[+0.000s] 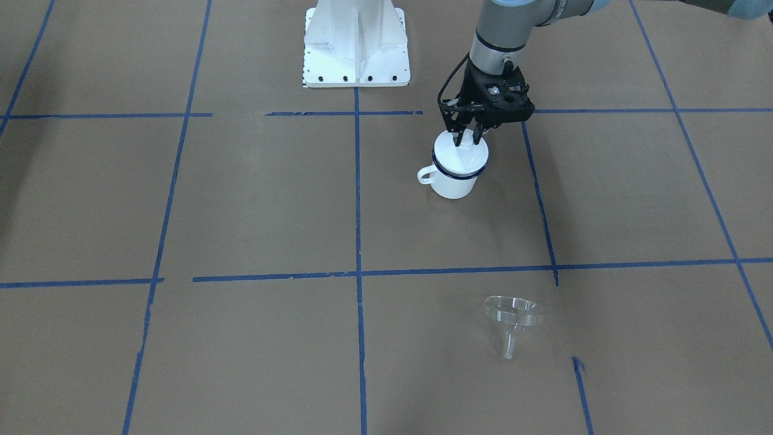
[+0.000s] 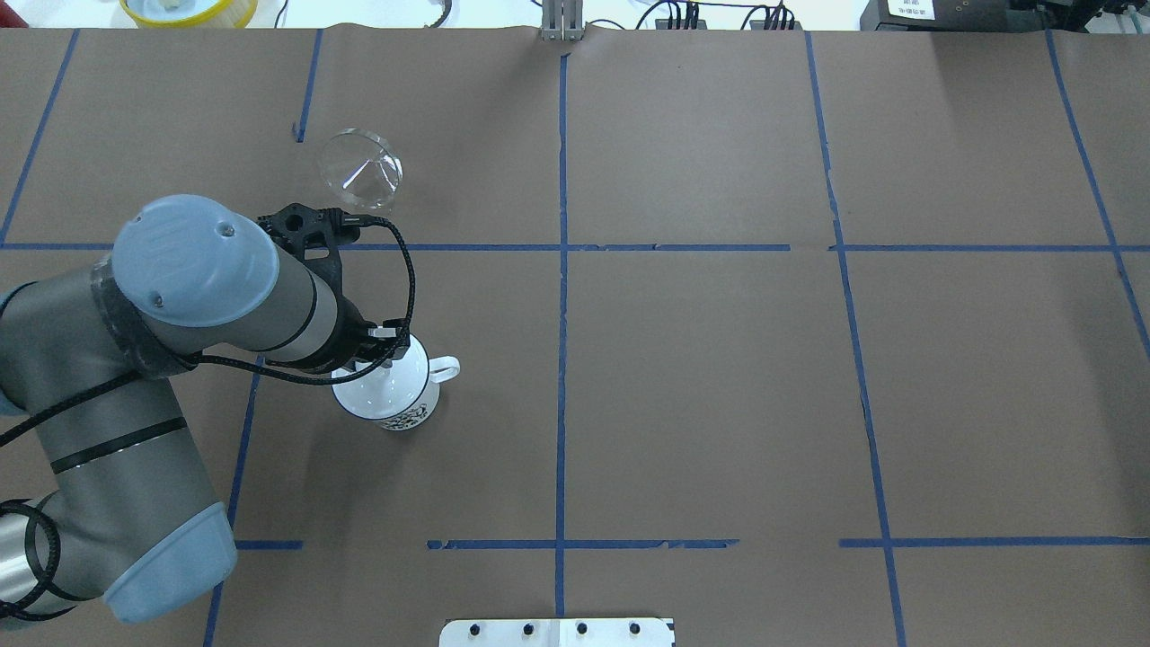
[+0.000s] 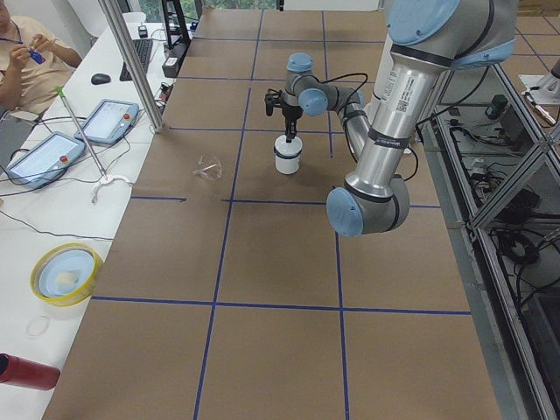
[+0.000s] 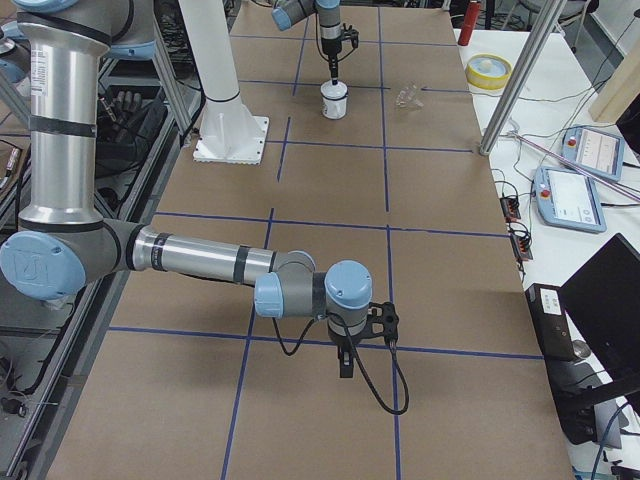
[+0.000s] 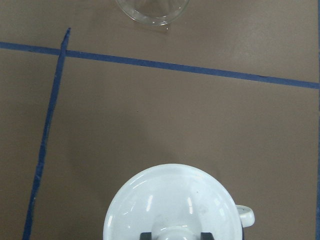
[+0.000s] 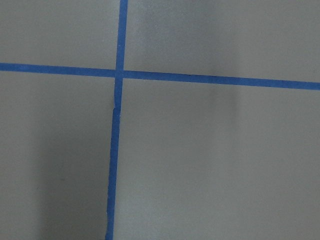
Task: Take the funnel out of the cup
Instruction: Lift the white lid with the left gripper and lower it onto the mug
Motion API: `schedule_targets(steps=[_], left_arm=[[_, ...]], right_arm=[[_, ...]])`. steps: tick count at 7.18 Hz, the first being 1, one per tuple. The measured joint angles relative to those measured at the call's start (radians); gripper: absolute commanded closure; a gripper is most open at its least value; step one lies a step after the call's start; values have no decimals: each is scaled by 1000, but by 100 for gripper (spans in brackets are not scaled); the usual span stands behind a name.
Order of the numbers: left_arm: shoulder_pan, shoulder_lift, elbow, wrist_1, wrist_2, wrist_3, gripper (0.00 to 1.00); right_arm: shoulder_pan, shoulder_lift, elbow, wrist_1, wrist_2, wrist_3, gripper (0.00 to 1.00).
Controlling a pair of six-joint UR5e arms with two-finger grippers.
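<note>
Under my left claw (image 1: 469,142) stands the cup (image 1: 452,182), closed by a white lid (image 5: 170,200), so I cannot see what is inside it. The cup's loop handle sticks out to my right of the claw. My fingers (image 5: 147,235) are drawn in to a narrow gap and sit on either side of the lid's knob (image 5: 175,231), pressed against it, so the claw is gripping the lid by its knob while the lid rests on the rim.

Well ahead of the claw, away from my base, lies the funnel (image 1: 512,315), out of the cup and on the table (image 1: 241,199). It is clear all through, tipped onto its side on the edge of its wide mouth, with the short spout pointing away from the claw.

My right claw (image 4: 345,365) hangs over the table far from all this. I cannot tell whether it is open or closed.
</note>
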Motion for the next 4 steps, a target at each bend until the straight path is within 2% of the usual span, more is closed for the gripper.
schedule_targets(steps=[4], left_arm=[[2,0,12,-1,1,0,100]], right_arm=[[0,0,0,0,0,0,0]])
